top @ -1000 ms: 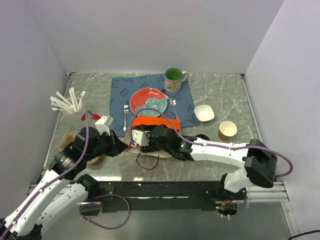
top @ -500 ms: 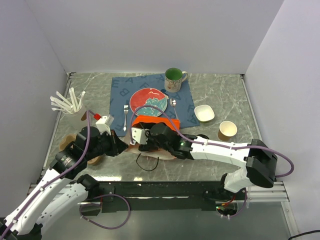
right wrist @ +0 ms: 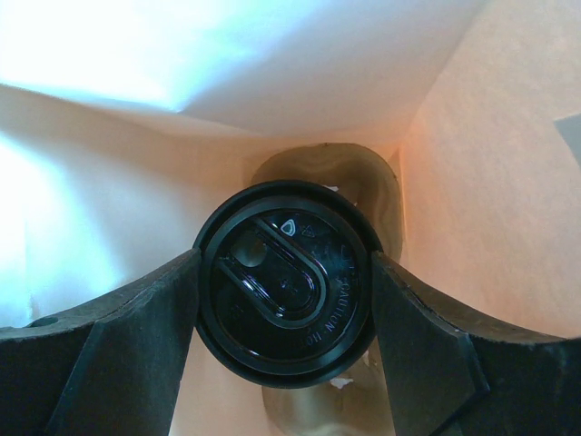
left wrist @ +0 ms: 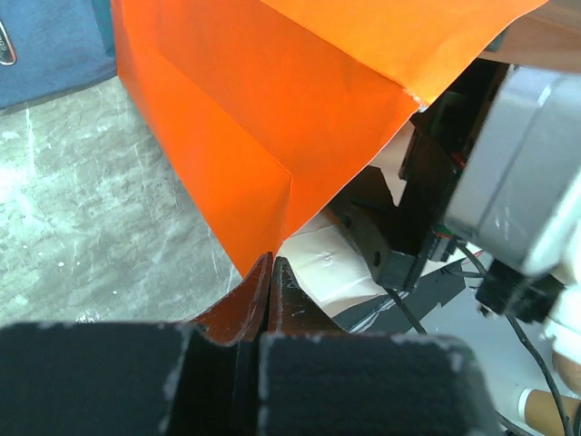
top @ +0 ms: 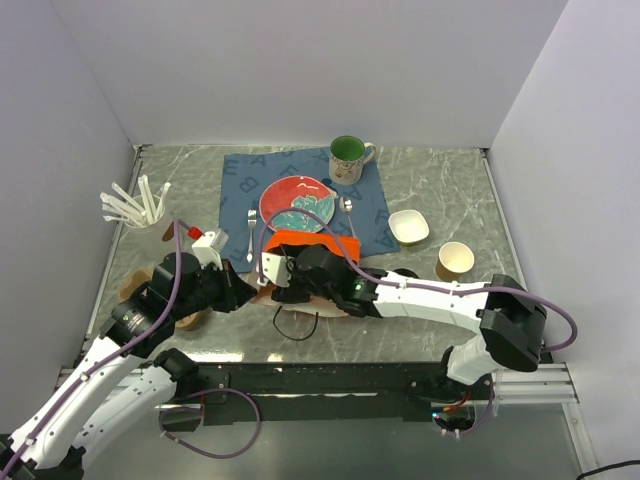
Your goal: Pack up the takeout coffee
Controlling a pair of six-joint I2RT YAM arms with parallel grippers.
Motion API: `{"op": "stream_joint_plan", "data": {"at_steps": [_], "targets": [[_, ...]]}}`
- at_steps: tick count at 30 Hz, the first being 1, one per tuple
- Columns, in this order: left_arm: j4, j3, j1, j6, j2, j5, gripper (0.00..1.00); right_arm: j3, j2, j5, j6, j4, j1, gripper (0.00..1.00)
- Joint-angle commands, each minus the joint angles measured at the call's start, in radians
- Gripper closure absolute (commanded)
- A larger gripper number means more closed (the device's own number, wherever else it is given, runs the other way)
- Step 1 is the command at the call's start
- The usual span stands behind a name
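1. We're deep in the packing step. The right end effector [right wrist: 284,307] is down inside the orange bag [top: 312,243], its two fingers [right wrist: 127,341] closed partway and pressed against either side of the takeout coffee [right wrist: 284,293], black lid facing the wrist camera.
2. The left end effector [left wrist: 270,272] has its jaws pinched together on the bag's top rim, apparently holding the mouth open for its partner.
3. So the coffee is inside the bag, paper walls on every side, in the right arm's grip and not yet let go.
4. Next, as we judge it, the cup needs setting upright on the bag's floor. Then the fingers should open gently and pull straight out without snagging the paper or tipping the cup.
5. What we can't see:
   - The lid hides the cup's base, so we cannot tell whether it already rests on the bottom.
   - From overhead the cup is out of sight behind the bag and the right wrist.
   - From overhead the arms also cover much of where the bag meets the bench [top: 430,180].
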State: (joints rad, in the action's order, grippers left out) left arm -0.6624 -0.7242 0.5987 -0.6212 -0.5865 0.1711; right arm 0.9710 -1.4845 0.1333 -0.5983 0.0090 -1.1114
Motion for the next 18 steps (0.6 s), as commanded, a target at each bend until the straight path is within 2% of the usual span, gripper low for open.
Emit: {"op": "stream_joint_plan", "data": {"at_steps": [1, 18], "targets": [[0.009, -0.024, 0.001, 0.002, -0.004, 0.001, 0.99, 0.037, -0.013, 0.009, 0.028, 0.114, 0.022, 0.64], [0.003, -0.026, 0.001, -0.034, -0.001, -0.016, 0.99, 0.006, -0.037, -0.026, 0.08, 0.141, 0.074, 0.64]]}}
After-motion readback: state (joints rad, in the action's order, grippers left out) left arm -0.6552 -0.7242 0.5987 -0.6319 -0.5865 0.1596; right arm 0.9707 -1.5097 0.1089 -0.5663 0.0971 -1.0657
